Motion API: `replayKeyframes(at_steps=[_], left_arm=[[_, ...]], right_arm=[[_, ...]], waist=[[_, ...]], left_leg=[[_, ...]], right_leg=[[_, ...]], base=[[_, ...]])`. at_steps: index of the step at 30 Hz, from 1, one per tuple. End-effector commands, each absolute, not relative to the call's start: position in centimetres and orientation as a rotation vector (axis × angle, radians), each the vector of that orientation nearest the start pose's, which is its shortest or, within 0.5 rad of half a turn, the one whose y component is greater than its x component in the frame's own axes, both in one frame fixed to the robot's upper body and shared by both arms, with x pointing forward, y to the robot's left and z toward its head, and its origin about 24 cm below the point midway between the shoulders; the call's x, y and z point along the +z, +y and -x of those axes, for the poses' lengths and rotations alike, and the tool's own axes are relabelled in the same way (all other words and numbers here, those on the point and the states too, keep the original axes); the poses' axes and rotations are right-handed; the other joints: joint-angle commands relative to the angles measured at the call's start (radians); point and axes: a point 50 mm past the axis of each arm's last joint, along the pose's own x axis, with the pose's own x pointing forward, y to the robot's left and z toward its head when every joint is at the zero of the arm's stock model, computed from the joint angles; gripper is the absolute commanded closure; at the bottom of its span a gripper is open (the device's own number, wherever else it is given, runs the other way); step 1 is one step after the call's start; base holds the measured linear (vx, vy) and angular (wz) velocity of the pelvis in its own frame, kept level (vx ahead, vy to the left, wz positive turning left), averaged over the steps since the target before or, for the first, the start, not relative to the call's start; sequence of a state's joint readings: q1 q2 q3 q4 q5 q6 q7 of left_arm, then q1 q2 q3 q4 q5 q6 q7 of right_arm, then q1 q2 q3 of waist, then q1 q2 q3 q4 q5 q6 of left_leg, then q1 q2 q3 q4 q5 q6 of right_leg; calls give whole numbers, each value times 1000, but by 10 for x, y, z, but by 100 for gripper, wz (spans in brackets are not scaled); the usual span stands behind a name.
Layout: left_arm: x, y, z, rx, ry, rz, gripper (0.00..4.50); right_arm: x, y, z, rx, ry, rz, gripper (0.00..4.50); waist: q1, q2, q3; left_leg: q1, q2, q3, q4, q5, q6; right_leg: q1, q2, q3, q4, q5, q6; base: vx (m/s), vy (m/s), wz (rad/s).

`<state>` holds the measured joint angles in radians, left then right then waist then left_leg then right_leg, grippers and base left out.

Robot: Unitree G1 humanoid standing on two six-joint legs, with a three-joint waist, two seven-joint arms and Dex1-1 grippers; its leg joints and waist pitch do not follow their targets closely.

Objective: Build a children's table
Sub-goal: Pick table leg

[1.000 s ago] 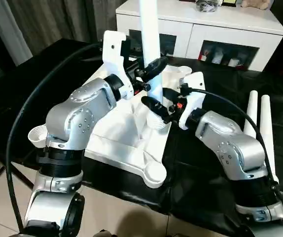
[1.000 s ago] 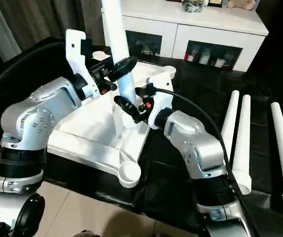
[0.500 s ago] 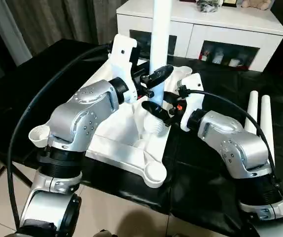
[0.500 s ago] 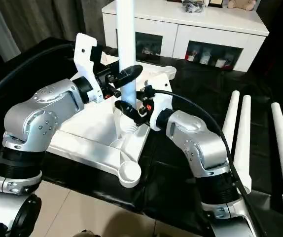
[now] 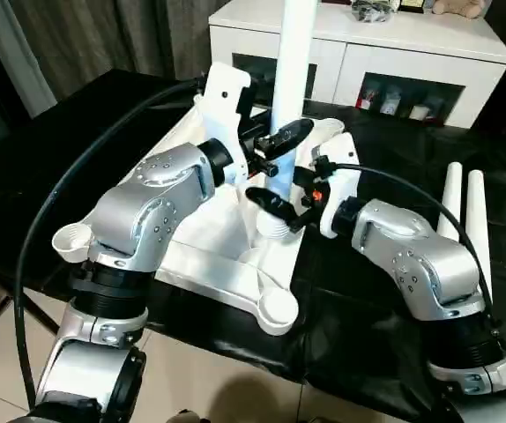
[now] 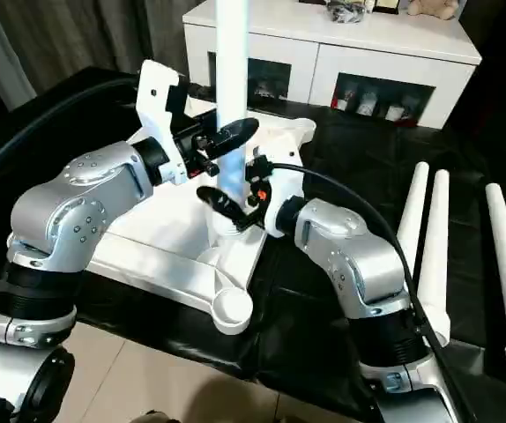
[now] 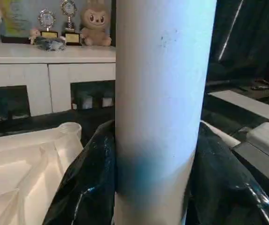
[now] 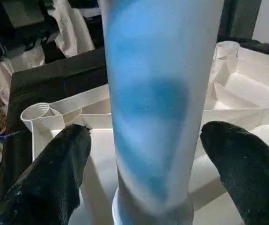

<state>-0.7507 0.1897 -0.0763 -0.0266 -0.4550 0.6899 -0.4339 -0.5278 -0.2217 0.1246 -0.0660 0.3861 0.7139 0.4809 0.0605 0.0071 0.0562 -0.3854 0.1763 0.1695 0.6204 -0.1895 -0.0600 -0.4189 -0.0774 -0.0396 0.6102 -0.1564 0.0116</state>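
Black cloth covers the surface where the upturned tabletop (image 5: 209,238) lies. The left hand (image 5: 279,150) grips the upright leg (image 5: 293,70), now straighter and seated deeper in its socket (image 5: 275,227); the right hand (image 5: 275,204) has spread wide, so this leg looks nearly fitted. Three legs (image 6: 465,247) wait near the right edge.

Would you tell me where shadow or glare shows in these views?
Left wrist view: the upright leg darkens to a shadowed band low down; right wrist view: a similar shaded patch; left eye view: highlights on the left forearm.
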Motion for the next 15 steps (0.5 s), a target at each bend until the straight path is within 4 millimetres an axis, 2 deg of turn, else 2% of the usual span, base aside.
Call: replayKeyframes(at_steps=[1, 3, 5, 7, 10, 12, 15], left_arm=[[212, 71, -327, -871, -71, 58, 266], [212, 71, -326, -875, -71, 56, 266], [213, 71, -326, -879, -73, 57, 266], [214, 70, -325, -891, -77, 57, 266], [214, 68, -323, -901, -78, 59, 266], [214, 68, -323, -906, -78, 59, 266], [213, 68, -322, -915, -76, 57, 266]], right_arm=[[139, -92, -310, 830, 182, -57, 31], [139, -92, -309, 834, 184, -61, 31], [139, -91, -309, 836, 184, -65, 58], [139, -91, -310, 837, 182, -77, 65], [139, -90, -310, 838, 183, -89, 106], [138, -90, -310, 839, 184, -91, 114], [138, -90, -310, 840, 185, -96, 149]], waist=[[2, -1, -71], [2, 0, -71], [2, 0, -71], [2, 1, -70], [2, 0, -70], [2, 1, -70], [2, 1, -70]], left_leg=[[13, 32, -10, -83, -199, -35], [13, 33, -10, -83, -197, -34], [13, 32, -10, -82, -195, -33], [14, 33, -10, -83, -205, -34], [14, 34, -11, -84, -207, -36], [14, 34, -11, -84, -205, -36], [14, 33, -10, -84, -211, -37]], right_leg=[[56, -47, 33, -65, -224, -183], [55, -47, 33, -65, -223, -184], [55, -47, 33, -65, -220, -185], [54, -47, 33, -66, -231, -186], [54, -48, 33, -65, -230, -187], [55, -47, 33, -65, -225, -188], [54, -47, 33, -67, -238, -183]], base=[[0, 0, 0], [0, 0, 0], [0, 0, 0], [0, 0, 0], [0, 0, 0], [0, 0, 0], [0, 0, 0]])
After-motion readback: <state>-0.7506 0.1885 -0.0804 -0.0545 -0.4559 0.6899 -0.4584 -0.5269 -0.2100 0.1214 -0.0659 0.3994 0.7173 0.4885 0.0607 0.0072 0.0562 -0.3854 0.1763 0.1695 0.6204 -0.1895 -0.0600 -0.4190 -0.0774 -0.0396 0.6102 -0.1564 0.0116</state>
